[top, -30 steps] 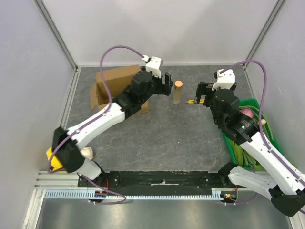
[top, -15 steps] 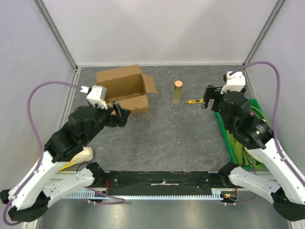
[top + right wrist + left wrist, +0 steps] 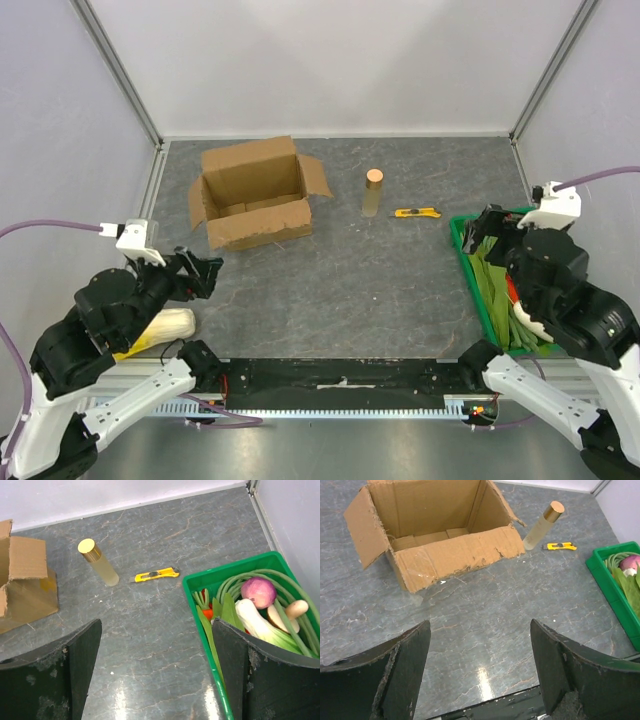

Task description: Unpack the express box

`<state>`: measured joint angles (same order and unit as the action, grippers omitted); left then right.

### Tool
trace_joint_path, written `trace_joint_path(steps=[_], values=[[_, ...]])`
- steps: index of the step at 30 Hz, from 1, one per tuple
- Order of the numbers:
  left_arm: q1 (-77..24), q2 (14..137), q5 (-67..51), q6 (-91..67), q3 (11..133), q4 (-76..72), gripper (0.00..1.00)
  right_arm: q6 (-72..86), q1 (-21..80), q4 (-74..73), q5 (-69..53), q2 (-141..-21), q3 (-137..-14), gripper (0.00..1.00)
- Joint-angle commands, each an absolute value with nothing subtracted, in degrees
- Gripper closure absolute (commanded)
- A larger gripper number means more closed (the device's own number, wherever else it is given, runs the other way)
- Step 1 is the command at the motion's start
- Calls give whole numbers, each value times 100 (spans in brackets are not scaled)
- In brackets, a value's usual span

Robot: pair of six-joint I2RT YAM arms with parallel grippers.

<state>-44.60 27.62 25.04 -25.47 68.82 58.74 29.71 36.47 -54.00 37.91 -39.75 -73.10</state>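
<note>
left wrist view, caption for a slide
Open express box, flaps spread, with a gold-capped bottle and yellow utility knife to its right

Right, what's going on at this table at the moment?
Nothing is being handled. The left tool and right tool hover open and empty at the near edge. The cardboard box stands open at the back, looking empty inside. A bottle stands right of it, a yellow knife lying beyond.
</note>
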Motion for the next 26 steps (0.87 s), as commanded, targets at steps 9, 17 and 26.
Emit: trace_joint_path(steps=[9,17,26], values=[[-4447,2540,2689,-2522,7066,6003,14,2496,3630,-6029,3129,-3639,-7990,2],[-4456,2601,2689,-2479,7163,5994,14,2619,3639,-5941,3094,-3454,-7884,2],[-4447,2733,2821,-2435,7119,5950,9,2663,3639,-5898,3041,-3366,-7875,2]])
